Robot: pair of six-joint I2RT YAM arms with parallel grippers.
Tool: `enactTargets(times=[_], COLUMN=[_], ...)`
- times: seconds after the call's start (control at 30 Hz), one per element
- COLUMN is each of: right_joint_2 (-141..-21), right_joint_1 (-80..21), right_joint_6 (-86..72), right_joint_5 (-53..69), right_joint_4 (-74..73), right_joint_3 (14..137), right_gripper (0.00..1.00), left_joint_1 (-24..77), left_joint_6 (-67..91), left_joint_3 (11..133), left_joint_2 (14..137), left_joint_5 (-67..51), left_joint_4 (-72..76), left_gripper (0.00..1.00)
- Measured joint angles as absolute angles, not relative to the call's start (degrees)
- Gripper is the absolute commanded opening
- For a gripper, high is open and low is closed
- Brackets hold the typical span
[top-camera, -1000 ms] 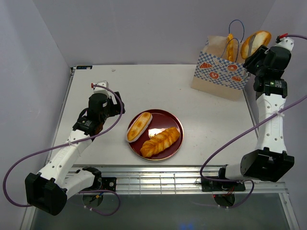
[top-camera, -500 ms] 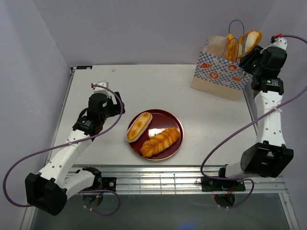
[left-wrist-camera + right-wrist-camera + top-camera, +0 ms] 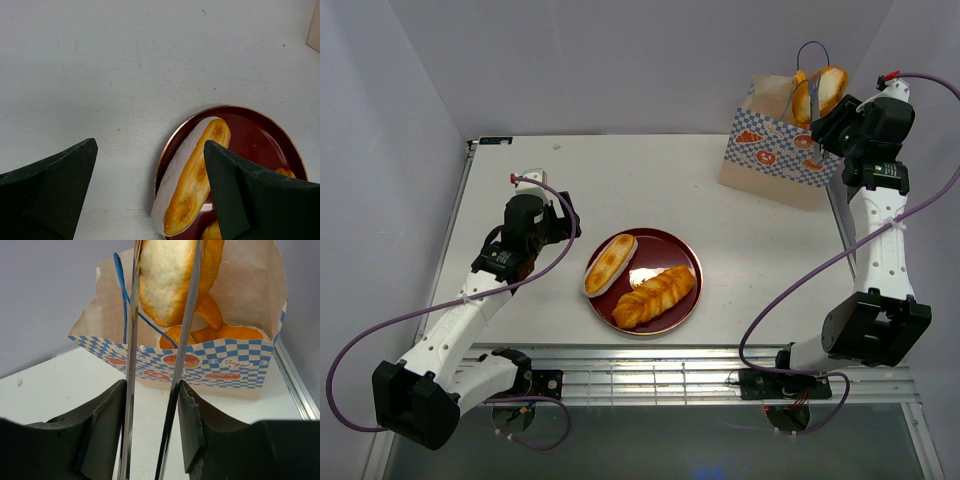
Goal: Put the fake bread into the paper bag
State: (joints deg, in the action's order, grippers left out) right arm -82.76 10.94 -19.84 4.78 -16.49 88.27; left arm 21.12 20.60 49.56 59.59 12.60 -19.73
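Two toy loaves, an oval roll (image 3: 610,263) and a braided loaf (image 3: 653,296), lie on the red plate (image 3: 682,252) at mid-frame. A third piece (image 3: 170,280) hangs over the paper bag (image 3: 200,360), upper right, pinched in metal tongs (image 3: 131,365) that the right gripper (image 3: 150,430) squeezes between its jaws. The left gripper (image 3: 150,150) has its jaws spread. The pieces look glossy, light and likely slippery, so grip each across its middle.

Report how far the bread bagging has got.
Done: orange pastries lie inside the paper bag. In hand: the right gripper squeezes tongs holding a bun above the bag's mouth. Remaining: the oval roll and braided loaf on the plate; the left gripper hovers open.
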Motion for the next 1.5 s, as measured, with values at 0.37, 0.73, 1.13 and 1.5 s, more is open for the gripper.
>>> enactTargets(times=[0.37,0.73,1.13,1.5], right_joint_2=[-83.61,-83.81,-83.99,-85.27], right_joint_1=[11.03,11.18,11.18,11.18], right_joint_6=[-20.60,-20.78,-21.85,-23.62], right_joint_5=[7.14,8.88,12.01,15.68], right_joint_4=[-16.53,-16.56,-16.88,-16.58], right_joint_3=[88.29,88.29,90.04,92.12], right_gripper=[0.56,0.61,0.66,0.61], left_joint_1=[21.12,21.12,21.12,21.12], left_joint_6=[20.58,20.60,20.58,20.58], left_joint_3=[49.56,49.56,49.56,49.56], left_joint_2=[59.59,59.70,59.81,59.81], left_joint_5=[11.55,11.51,11.51,11.53], left_joint_4=[-19.73,-19.73,-19.70,-19.70], left_gripper=[0.98,0.98,0.98,0.98])
